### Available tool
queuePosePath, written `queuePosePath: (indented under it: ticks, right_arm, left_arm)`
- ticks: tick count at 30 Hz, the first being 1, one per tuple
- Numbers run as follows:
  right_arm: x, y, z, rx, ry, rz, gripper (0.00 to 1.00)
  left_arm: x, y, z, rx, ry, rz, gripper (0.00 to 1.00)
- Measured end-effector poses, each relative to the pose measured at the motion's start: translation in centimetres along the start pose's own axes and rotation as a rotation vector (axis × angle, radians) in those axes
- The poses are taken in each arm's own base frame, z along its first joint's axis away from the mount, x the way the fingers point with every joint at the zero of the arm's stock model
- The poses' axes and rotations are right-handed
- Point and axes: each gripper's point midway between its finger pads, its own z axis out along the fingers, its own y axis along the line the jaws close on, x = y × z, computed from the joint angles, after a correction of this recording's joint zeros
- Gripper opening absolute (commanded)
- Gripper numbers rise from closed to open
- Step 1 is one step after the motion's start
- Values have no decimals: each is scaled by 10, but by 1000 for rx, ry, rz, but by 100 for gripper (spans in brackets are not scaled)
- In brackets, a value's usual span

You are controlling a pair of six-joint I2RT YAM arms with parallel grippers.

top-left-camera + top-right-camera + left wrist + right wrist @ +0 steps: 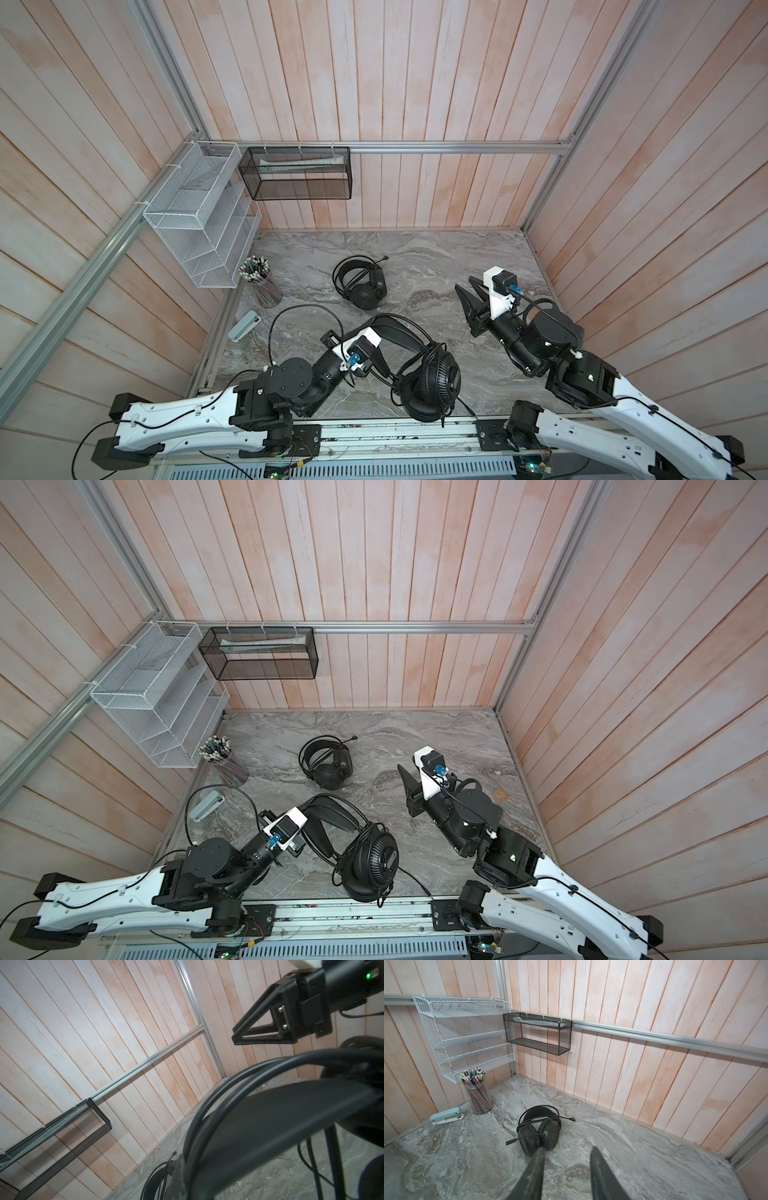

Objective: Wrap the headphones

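Beneath both end effectors, the grey marbled tabletop (436, 257), bare in the middle, leaving room for winding. Clamped by its headband in the shut left end effector (374, 337), the grille-backed headset (432, 382): band raised at the grip, cups down beyond the fingertips near the tabletop's front edge, touching it or hanging just clear, hard to tell. Likely gripped there to anchor the frame and leave the cups free for cable. Straight ahead of the right end effector (568, 1152), just past its fingertips in the wrist view, the smooth-cupped headset (538, 1136), lying on the tabletop, cups folded together, cable looped round band and cups. Looks wrapped already, hence probably left alone. The right end effector itself partly open, nothing between its fingers, well apart from the held headset, apparently kept free to fetch slack. Draped over the grilled cups, beyond the left end effector's grip, the thin black cable (434, 356): several loose strands, a tail trailing toward the front rail. Wrap judged part done, slack not yet gathered.
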Motion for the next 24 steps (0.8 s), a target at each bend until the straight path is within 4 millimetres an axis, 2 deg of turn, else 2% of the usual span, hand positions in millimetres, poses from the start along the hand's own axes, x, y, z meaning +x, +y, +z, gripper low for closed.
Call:
queuePosePath:
  ticks: [6,13,16,21,24]
  right_arm:
    - [-4,16,-23,-150,-56,43,58]
    - [17,37,-29,-278,-24,78,61]
    - [18,39,-37,-314,-34,108,62]
    - [1,32,-63,-344,-135,178,64]
    - [12,39,-62,-381,-135,216,64]
  left_arm:
    - [-9,5,-5,20,-14,-89,0]
    - [-12,9,-9,32,-3,-176,0]
    - [-24,19,-15,32,-29,-258,0]
    - [-46,35,-25,42,-92,-422,0]
    - [-54,37,-26,59,-109,-488,0]
